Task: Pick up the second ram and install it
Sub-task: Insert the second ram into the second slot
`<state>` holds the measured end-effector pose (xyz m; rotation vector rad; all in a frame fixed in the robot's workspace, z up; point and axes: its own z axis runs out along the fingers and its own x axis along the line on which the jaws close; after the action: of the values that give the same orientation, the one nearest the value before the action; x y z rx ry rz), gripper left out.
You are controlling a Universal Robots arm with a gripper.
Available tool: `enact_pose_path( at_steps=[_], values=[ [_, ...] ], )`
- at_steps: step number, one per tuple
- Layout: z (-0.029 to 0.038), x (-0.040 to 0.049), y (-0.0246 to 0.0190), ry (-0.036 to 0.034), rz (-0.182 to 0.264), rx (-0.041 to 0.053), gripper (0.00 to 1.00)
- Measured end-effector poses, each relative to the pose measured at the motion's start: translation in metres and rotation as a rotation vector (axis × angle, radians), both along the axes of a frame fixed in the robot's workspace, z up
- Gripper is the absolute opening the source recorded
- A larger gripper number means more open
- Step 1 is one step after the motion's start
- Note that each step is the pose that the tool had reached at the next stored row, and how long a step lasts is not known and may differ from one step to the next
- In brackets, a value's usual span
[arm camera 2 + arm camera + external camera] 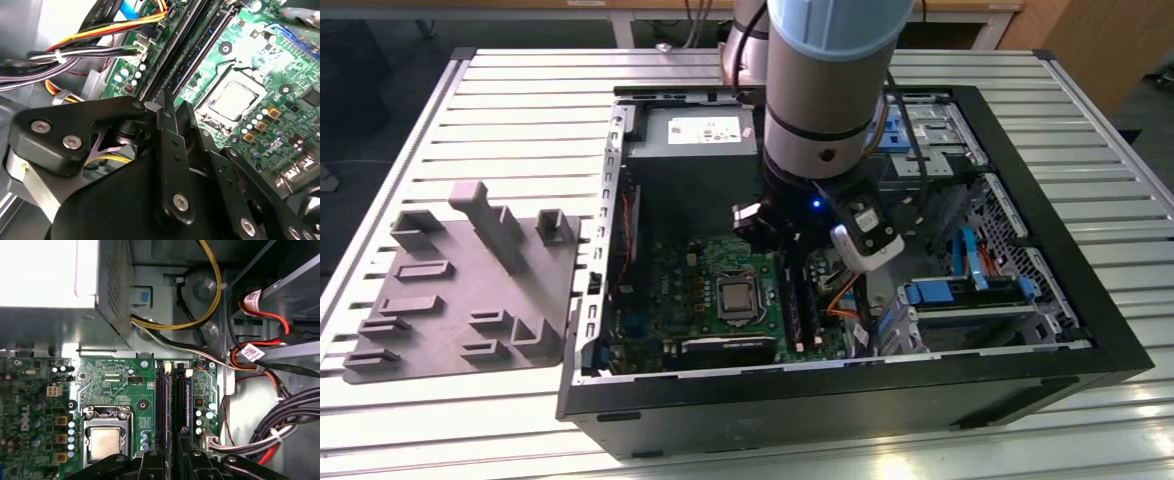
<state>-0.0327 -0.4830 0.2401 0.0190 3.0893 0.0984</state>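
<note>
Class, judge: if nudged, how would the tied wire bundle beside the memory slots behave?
The wire bundle would probably flex, not resist: its thin strands curve. The tie likely keeps them moving together. Its plugged end should stop it sliding far.

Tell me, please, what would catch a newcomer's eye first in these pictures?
The thick grey robot arm reaching down into the open black computer case on the slatted metal table dominates the exterior view. Below it, the black gripper hangs right over the long black memory slots of the green motherboard, beside the square silver processor.
</note>
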Motion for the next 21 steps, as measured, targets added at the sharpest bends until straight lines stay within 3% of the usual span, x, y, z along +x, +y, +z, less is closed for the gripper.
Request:
enact_pose_path(
  at_steps=[8,12,21],
  values=[
    [0.0027,0.0000,0.0000,0.0000,0.000,-0.0005,0.25],
    [0.0027,0.0000,0.0000,0.0000,0.000,-0.0008,0.11],
    [0.0028,0.0001,-0.0018,0.0001,0.000,-0.0015,0.11]
  ],
)
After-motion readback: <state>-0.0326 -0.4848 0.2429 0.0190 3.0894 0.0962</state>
